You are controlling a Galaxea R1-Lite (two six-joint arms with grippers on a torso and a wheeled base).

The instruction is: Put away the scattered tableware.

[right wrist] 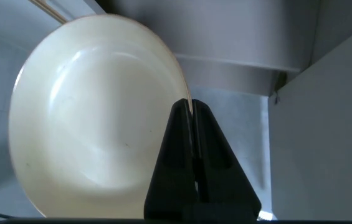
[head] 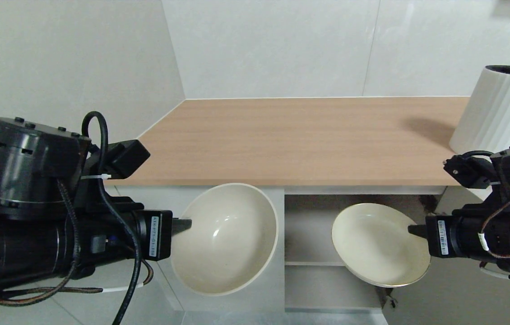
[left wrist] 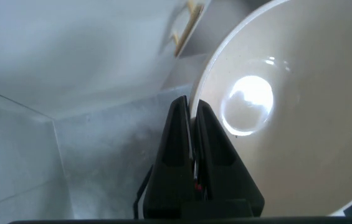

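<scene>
Below the bench's (head: 291, 140) front edge, the left claw (head: 187, 224) is pinched tight on the rim of a cream bowl (head: 228, 239). The right claw (head: 413, 229) likewise nips the rim of a cream plate (head: 374, 243). Both pieces hang in the air, the plate before the open cabinet's shelf (head: 307, 263) and the bowl to the left of it, near each other but apart. Each grip is a thin edge pinch, so I judge a dish could swivel or slip, or clip the shelf front going in. Both are round, with no long axis; their hollows face upward, tilted, each reaching inward from its claw.
</scene>
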